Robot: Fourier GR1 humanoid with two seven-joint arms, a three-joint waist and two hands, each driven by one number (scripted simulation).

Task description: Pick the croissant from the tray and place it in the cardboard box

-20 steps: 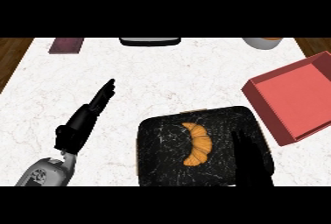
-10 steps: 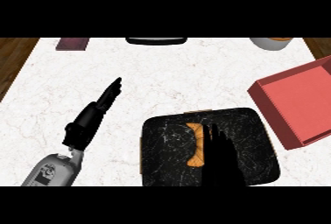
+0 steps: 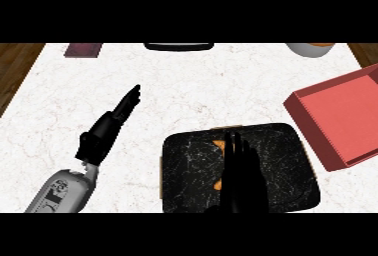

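Note:
A black tray (image 3: 288, 165) lies at the near middle of the white counter. On it rests an orange croissant (image 3: 219, 145), mostly hidden under my right hand (image 3: 240, 172); only its left edge shows. The right hand stretches over the tray with straight fingers pointing away from me, open. The box (image 3: 343, 117) is red-pink, open-topped, and sits at the right edge, just right of the tray. My left hand (image 3: 111, 125) rests open on the counter to the left of the tray, fingers straight and pointing up-right.
Along the far edge sit a dark maroon flat object (image 3: 83, 49), a black item (image 3: 179, 46) and a grey bowl (image 3: 310, 48). Dark wood shows beyond the counter's left side (image 3: 15, 70).
My right hand has moved left across the tray, covering most of the croissant. The view has shifted slightly. The left hand has stayed put.

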